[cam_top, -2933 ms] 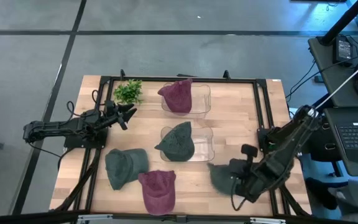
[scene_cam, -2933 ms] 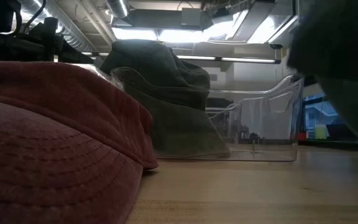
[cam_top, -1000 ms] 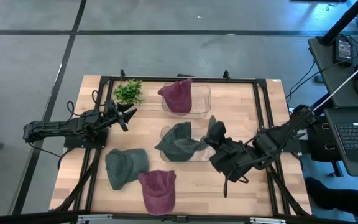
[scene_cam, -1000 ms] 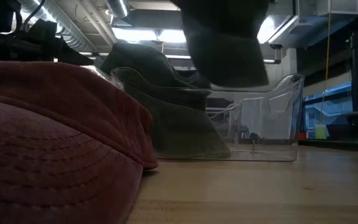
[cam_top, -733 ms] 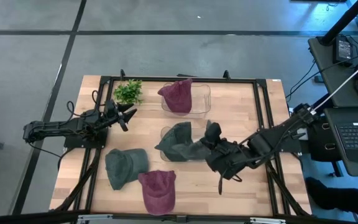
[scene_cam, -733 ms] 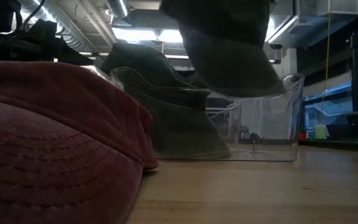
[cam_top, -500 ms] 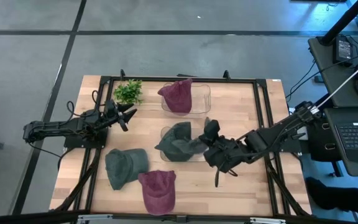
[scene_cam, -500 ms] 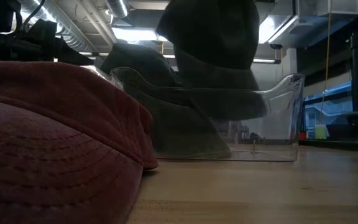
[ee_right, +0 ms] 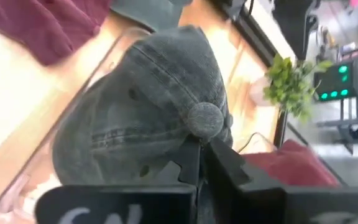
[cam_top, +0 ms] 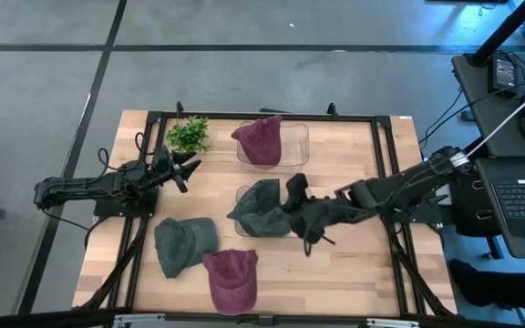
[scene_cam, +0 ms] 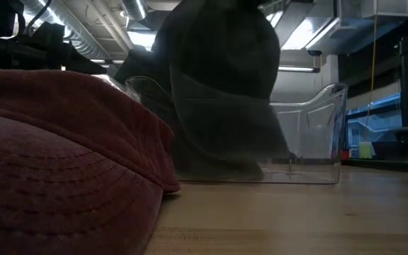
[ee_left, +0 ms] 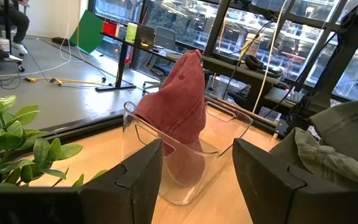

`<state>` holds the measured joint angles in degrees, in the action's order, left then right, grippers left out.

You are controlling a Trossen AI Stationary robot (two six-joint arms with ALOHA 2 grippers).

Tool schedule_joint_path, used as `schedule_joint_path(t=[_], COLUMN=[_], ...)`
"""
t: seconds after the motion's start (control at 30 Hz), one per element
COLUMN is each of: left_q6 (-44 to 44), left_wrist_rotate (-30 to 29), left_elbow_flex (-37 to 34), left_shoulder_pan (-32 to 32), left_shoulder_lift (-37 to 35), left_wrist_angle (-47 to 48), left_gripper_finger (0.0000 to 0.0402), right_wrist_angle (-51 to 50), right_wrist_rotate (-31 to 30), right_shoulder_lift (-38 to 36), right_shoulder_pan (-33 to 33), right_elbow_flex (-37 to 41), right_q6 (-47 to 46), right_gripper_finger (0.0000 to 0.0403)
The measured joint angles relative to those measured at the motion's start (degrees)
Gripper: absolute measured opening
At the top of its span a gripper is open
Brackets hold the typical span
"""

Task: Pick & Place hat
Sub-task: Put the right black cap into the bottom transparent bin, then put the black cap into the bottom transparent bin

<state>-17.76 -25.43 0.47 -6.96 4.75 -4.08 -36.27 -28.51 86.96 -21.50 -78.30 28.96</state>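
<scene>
My right gripper (cam_top: 301, 211) reaches in from the table's right and is shut on a dark grey-green hat (cam_top: 290, 202) over the middle clear bin (cam_top: 241, 193). Another grey-green hat (cam_top: 258, 210) sits in that bin. In the low view the held hat (scene_cam: 218, 85) hangs down into the bin (scene_cam: 317, 134), in front of the other hat. The right wrist view shows the shut fingers (ee_right: 199, 155) right at the hat (ee_right: 142, 106). My left gripper (cam_top: 188, 167) waits open at the table's left; its wrist view (ee_left: 197, 180) faces the far bin. My right gripper pinches the grey-green hat between its two fingers (ee_right: 219, 165), close to the crown button (ee_right: 205, 118). The fingers come from the table's right, slanting down. The hat hangs below them with its lower part (scene_cam: 225, 149) inside the clear bin.
A far clear bin (cam_top: 301, 137) holds a maroon hat (cam_top: 261, 141), also seen as the maroon hat (ee_left: 176, 106) in the left wrist view. A green hat (cam_top: 182, 244) and a maroon hat (cam_top: 231, 278) lie near the table's near edge. A small plant (cam_top: 188, 134) stands far left.
My right gripper has moved toward the table's left and slightly toward the far edge, carrying the hat over the middle bin. In the low view the hat has travelled left and now hangs with its lower part inside the bin. The gripper stays shut.
</scene>
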Motion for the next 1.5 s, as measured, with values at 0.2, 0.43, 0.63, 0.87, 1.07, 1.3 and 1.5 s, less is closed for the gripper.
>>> schedule_joint_path(t=[0.2,0.43,0.63,0.87,1.07,1.3,1.5], left_q6=[0.0,0.0,0.0,3.4,5.9,3.1,-19.2], left_wrist_rotate=[0.0,0.0,0.0,1.2,8.1,7.8,15.5], left_elbow_flex=[0.0,0.0,0.0,3.6,13.6,34.1,52.8], left_shoulder_pan=[0.0,0.0,0.0,0.0,2.6,9.5,16.4], left_shoulder_lift=[0.0,0.0,0.0,0.0,4.3,23.2,43.0], left_wrist_angle=[0.0,-0.9,-3.9,-4.4,7.1,33.0,63.3], left_gripper_finger=[0.0191,0.0191,0.0191,0.0189,0.0189,0.0188,0.0188], right_wrist_angle=[-0.1,0.1,-0.4,-7.3,-13.9,-16.3,-16.5], right_wrist_rotate=[4.8,9.9,8.8,12.2,16.6,9.6,9.6], right_shoulder_lift=[3.0,4.5,4.2,3.9,-0.9,-5.4,-5.8], right_shoulder_pan=[3.9,5.5,6.1,7.1,9.7,11.2,11.8], right_elbow_flex=[0.0,-0.1,-3.4,-9.3,-9.4,-9.4,-9.5], right_q6=[-0.3,-2.5,-5.7,-11.8,-20.4,-26.9,-25.7], right_gripper_finger=[0.0030,0.0101,0.0192,0.0244,0.0248,0.0249,0.0249])
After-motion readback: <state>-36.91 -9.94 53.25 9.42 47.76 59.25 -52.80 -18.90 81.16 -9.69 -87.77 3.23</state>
